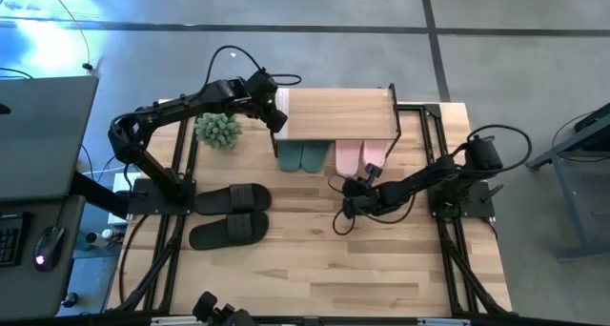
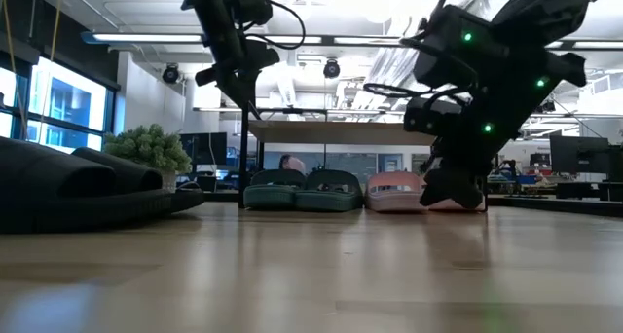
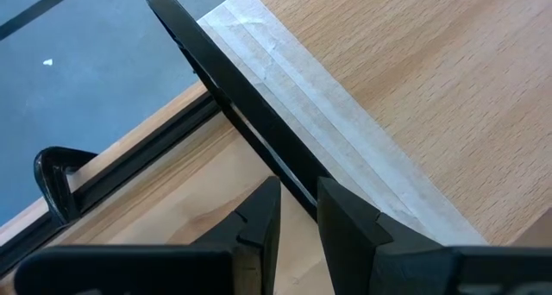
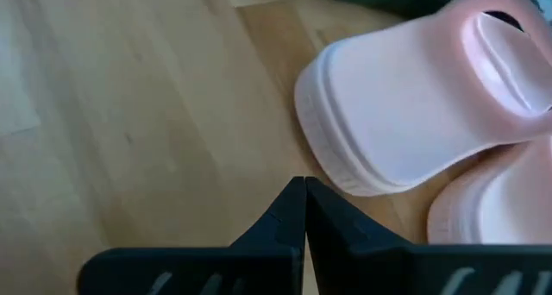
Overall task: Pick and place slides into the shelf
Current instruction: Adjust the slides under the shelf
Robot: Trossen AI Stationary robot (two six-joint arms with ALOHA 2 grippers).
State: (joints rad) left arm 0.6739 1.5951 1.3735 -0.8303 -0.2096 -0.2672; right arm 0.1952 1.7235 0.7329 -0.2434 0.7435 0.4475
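Right now the left gripper [image 3: 297, 213] has its two dark fingers [image 3: 259, 222] close together with the thin black edge bar of the shelf [image 1: 338, 114] between them, so it is pinching the shelf's frame at the left end of the plank top. A strip of clear tape [image 3: 328, 122] runs along the wood just beside that bar. The left arm reaches in from the left side of the table [image 1: 381, 269] and bends over a small green plant [image 1: 218, 129], which sits just to the left of the shelf. The right gripper [image 4: 304, 210] has its fingers pressed tight together and holds nothing. It hangs low over the table, just in front of the pink slides [image 1: 360, 154], and its tips are near the heel of one pink slide but not touching it. The right arm comes in from the right side of the table. The pink slides lie side by side under the shelf, on its right half, with their heels sticking out toward the front. The green slides [image 1: 302, 155] lie side by side under the shelf too, just left of the pink pair. The black slides [image 1: 229, 213] are out on the open table, well apart from the shelf, near the base of the left arm, one lying in front of the other.
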